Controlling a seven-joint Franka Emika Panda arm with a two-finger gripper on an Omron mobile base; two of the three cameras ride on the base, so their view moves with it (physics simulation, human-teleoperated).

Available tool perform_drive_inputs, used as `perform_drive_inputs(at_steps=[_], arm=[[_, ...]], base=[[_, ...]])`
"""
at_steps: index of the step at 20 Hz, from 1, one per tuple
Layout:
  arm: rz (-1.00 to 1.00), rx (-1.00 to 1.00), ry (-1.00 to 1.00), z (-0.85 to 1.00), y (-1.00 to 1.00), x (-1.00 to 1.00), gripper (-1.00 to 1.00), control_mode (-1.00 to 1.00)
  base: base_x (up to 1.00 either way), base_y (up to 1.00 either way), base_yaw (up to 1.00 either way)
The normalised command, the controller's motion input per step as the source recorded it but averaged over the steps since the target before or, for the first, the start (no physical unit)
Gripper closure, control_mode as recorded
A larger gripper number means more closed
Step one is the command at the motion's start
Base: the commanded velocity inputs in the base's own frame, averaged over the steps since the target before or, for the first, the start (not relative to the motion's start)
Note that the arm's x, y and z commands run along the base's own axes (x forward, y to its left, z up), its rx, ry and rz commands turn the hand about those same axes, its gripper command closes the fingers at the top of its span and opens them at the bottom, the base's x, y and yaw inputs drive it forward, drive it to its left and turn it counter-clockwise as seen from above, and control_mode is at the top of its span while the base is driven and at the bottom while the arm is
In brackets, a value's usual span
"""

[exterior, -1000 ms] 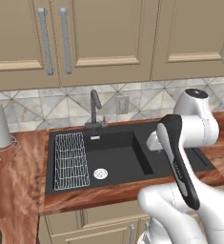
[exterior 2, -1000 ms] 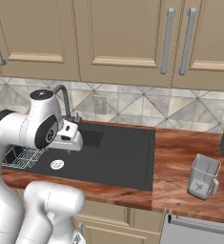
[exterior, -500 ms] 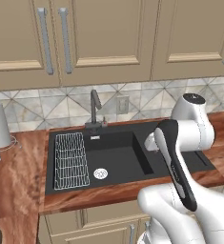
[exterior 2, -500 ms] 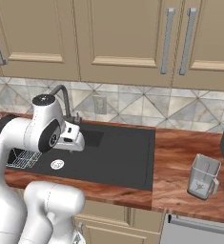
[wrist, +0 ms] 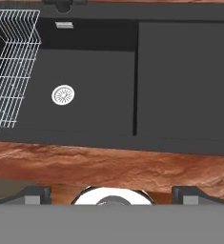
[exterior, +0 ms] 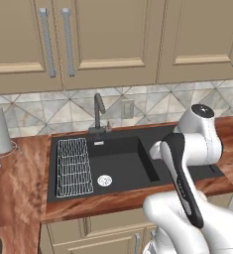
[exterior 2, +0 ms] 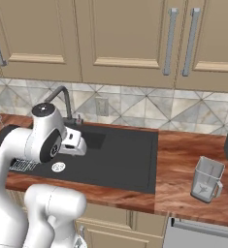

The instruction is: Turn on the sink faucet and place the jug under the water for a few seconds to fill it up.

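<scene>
Jug (exterior 2: 206, 179): we see a small clear greyish glass pitcher, squarish and tapering, with a side handle. It stands upright on the wooden counter (exterior 2: 183, 160), well off to the pincer's right and apart from the sink.
Pincer (wrist: 111, 194): we see its two dark tips standing wide apart at the bottom of the hand view, released, with nothing between them. It hangs above the front edge of the sink, looking down.
Sink (wrist: 180, 81): we see a black matte rectangular basin below and ahead of the pincer, with a flat black drainboard on the right half. A round silver drain (wrist: 63, 95) sits in the basin floor.
Faucet (exterior: 98, 111): a slim dark grey metal pipe, tall and upright with a short angled spout, at the back rim of the sink, beyond the pincer. In the hand view we see just its base, cut off by the top edge.
Rack (wrist: 11, 62): white wire, lying in the basin's left part, cut off at the hand view's left edge.
Counter: reddish-brown wood grain, glossy.
Hard to tell: we cannot make out the faucet's lever position.
</scene>
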Motion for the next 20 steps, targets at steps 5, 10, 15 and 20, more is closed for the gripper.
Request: perform_drive_inputs(at_steps=[5,10,15,20], arm=[[0.00,0.00,-0.04,-0.05,0.00,0.02,-1.00,-1.00],[0.00,0.00,-0.07,0.00,0.00,0.14,-1.00,-1.00],[0.00,0.01,-0.20,0.00,0.00,0.12,-1.00,-1.00],[0.02,0.01,-0.24,0.00,0.00,0.09,-1.00,-1.00]], base=[[0.00,0.00,0.00],[0.00,0.00,0.00],[0.00,0.00,0.00],[0.00,0.00,0.00]])
